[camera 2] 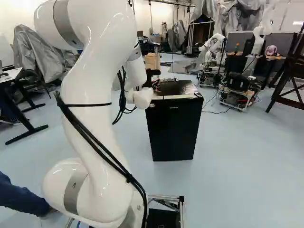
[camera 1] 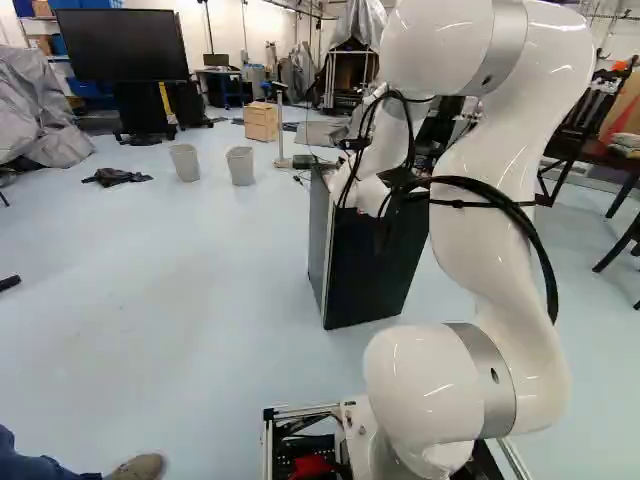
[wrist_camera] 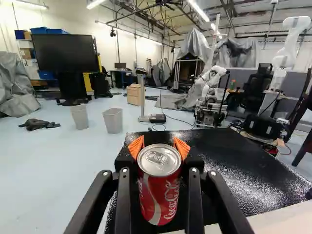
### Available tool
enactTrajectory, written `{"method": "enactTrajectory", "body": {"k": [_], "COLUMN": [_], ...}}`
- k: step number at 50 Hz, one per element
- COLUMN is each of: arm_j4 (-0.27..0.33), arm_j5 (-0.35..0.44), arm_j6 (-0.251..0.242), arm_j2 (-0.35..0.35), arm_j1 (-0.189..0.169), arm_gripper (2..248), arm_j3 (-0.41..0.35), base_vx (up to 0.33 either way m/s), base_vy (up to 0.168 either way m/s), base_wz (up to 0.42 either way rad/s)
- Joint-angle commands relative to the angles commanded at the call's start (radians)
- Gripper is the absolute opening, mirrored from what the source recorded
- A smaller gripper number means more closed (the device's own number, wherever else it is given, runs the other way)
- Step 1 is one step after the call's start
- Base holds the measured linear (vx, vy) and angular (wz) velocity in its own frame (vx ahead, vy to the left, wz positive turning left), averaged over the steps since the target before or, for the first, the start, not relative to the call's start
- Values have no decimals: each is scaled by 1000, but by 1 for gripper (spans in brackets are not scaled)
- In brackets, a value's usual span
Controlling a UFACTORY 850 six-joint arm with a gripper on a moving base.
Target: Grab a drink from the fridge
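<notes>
Left side of the fridge (camera 2: 173, 133) top: our claw (wrist_camera: 159, 146) grasps the soda can (wrist_camera: 159, 197) from both sides, can upright | base contact: we cannot tell | rightward: fridge top spreads away | next, we judge: raise can along its upright axis

White arm (camera 2: 97, 109) bent, pincer (camera 2: 155, 81) clamped (orange pads (wrist_camera: 183, 147) and all)

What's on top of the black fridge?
On or above the fridge: a red metal can, held in the black jaws; contact unclear. The can hides the surface behind it.
</notes>
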State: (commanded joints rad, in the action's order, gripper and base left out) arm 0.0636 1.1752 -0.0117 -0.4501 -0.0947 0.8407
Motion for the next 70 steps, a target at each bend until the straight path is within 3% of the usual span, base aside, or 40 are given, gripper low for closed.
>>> {"method": "enactTrajectory", "body": {"k": [37,70], "arm_j4": [-1,-11], "arm_j5": [-6,-53], "arm_j6": [0,2], "arm_j2": [36,147], "arm_j1": [2,17], "arm_gripper": [101,101], "arm_j3": [-12,-131], "base_vx": [0,0], "base_vy": [0,0], "base_wz": [0,0]}}
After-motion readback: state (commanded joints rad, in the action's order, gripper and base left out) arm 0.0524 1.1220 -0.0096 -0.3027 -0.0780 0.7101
